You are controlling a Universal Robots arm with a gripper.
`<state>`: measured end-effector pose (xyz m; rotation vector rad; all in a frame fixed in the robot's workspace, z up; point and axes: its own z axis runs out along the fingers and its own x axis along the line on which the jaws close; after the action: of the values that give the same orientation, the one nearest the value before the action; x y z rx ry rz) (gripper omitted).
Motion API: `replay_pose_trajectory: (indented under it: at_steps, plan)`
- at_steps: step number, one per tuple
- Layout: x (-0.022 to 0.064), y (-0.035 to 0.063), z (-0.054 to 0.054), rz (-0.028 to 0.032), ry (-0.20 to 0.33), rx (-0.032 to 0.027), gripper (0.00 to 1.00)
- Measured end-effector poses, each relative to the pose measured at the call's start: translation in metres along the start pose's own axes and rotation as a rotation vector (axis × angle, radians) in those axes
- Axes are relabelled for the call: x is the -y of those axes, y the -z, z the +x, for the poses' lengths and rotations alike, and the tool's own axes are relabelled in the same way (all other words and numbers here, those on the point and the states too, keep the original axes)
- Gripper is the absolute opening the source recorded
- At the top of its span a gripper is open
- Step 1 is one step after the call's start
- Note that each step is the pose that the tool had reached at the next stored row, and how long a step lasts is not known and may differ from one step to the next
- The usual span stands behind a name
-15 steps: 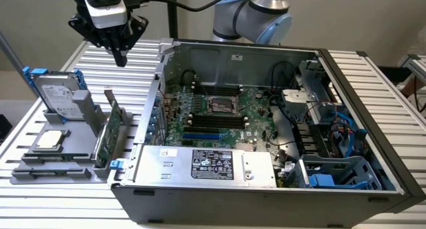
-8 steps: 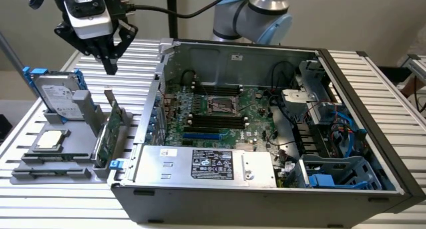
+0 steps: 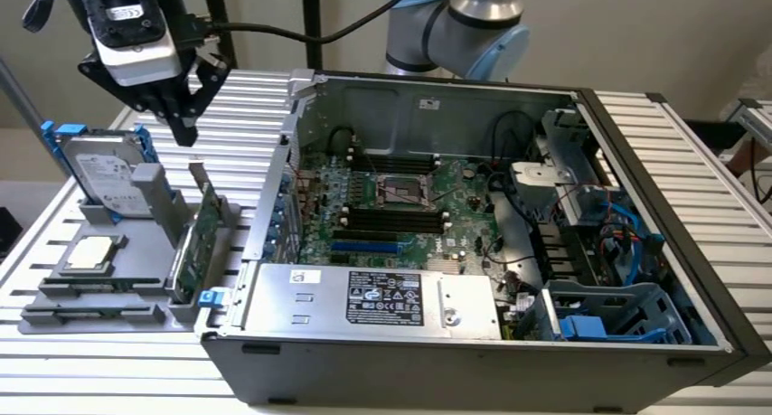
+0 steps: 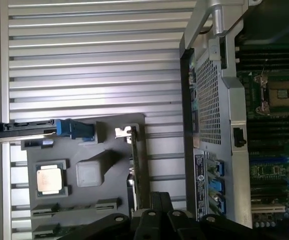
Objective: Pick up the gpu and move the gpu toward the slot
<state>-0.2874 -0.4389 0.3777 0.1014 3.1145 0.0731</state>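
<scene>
Silver slatted aluminium desk (image 3: 108, 365), brightly lit
A plain pale wall (image 3: 688, 35) rises at one o'clock; light glints off the slats.

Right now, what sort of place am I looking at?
Probably a robotics test bench for computer assembly: an open grey metal computer case, a silver-and-blue robot arm, and a slatted aluminium table.

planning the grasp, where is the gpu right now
In the exterior view the gpu stands on edge in the grey holder at that view's left, between the CPU chip and the computer case.
</scene>
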Motion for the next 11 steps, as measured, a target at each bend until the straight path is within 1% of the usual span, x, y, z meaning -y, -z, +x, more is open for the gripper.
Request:
replay_pose_trajectory:
  at_steps: [4,8,11]
  plan:
    - [0.0043,-0.0026,0.006,0.0000,0.001,-0.0001,0.11]
    - [0.0068,-0.0057,0.011,-0.0001,0.005,-0.0004,0.11]
    - [0.0080,-0.0085,0.019,-0.0002,0.007,-0.0005,0.11]
